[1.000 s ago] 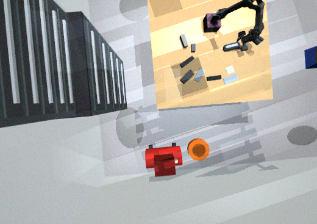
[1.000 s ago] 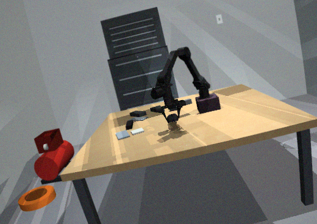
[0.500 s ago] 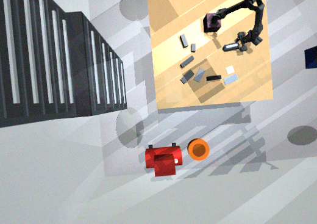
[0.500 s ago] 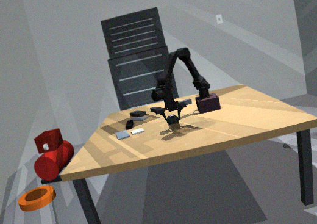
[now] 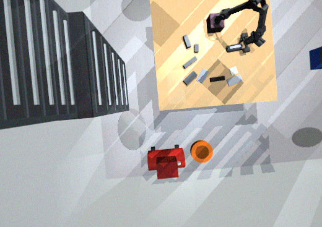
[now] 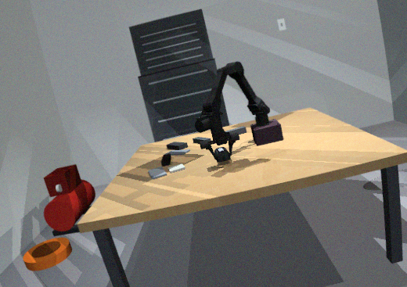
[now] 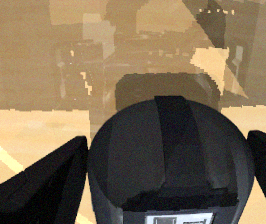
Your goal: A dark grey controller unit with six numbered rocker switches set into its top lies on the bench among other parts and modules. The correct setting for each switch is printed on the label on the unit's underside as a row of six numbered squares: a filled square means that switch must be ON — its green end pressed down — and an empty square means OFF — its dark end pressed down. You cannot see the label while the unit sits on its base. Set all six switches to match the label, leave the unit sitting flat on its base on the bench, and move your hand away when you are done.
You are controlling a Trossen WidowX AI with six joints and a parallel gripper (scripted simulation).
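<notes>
The dark grey controller unit is held above the bench, with its shadow apart from it in the exterior view. My gripper is shut on the unit, with one finger on each side. The unit's rounded end with a dark band faces the wrist camera. A white label shows on its upward side. Only the label's edge shows in the wrist view, and its squares cannot be read. The six rocker switches are hidden.
Several grey blocks, a black bar, a white piece and pale blue plates lie on the bench. The arm stands on a purple box.
</notes>
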